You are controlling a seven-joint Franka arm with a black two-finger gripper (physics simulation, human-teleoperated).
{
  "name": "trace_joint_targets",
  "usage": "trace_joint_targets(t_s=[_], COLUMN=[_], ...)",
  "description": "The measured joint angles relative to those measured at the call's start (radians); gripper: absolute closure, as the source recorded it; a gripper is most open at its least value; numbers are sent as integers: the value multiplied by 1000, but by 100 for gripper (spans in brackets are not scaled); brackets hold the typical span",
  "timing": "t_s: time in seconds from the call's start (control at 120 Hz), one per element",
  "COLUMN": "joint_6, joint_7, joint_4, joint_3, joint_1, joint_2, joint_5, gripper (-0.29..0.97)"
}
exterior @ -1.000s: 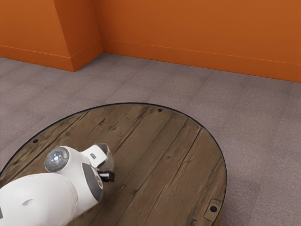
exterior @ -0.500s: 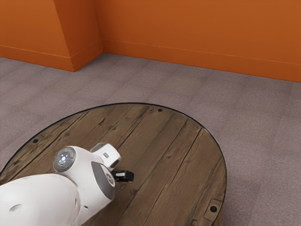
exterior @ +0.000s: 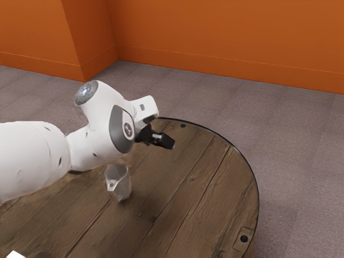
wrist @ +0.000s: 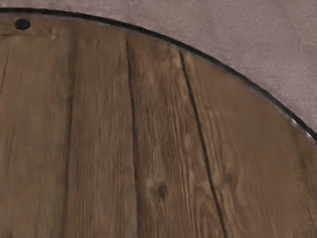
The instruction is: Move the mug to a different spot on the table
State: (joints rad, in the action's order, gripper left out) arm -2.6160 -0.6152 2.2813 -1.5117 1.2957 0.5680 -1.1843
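A pale grey translucent mug (exterior: 118,183) stands upright on the round dark-wood table (exterior: 204,183), toward the exterior view's left of the tabletop. My black gripper (exterior: 163,141) hangs in the air above and to the right of the mug, well apart from it and near the table's far rim. Nothing is held in it. The white arm reaches in from the left, above the mug. The wrist view looks down on bare wooden planks (wrist: 99,148) and the table's curved dark rim (wrist: 233,69).
Grey carpet (exterior: 290,134) surrounds the table, with orange walls (exterior: 226,37) behind. A small bolt hole (wrist: 22,23) sits near the rim. A metal bracket (exterior: 243,237) is at the table's near right edge, and a white object (exterior: 11,253) at the lower left corner.
My arm has risen and swung up toward the far rim. The mug, hidden behind the arm before, now stands alone on the table below it.
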Motion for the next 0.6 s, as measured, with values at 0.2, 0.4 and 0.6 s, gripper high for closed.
trace_joint_targets(t_s=[0.2, 0.4, 0.6], joint_6=[376, 756, 941], joint_7=[129, 238, 313], joint_4=[-369, -703, -726], joint_3=[860, 1547, 1577], joint_1=[-640, -1286, -1263], joint_2=[-393, -551, -543], joint_5=[767, 1075, 1143], gripper=[0, 0, 0])
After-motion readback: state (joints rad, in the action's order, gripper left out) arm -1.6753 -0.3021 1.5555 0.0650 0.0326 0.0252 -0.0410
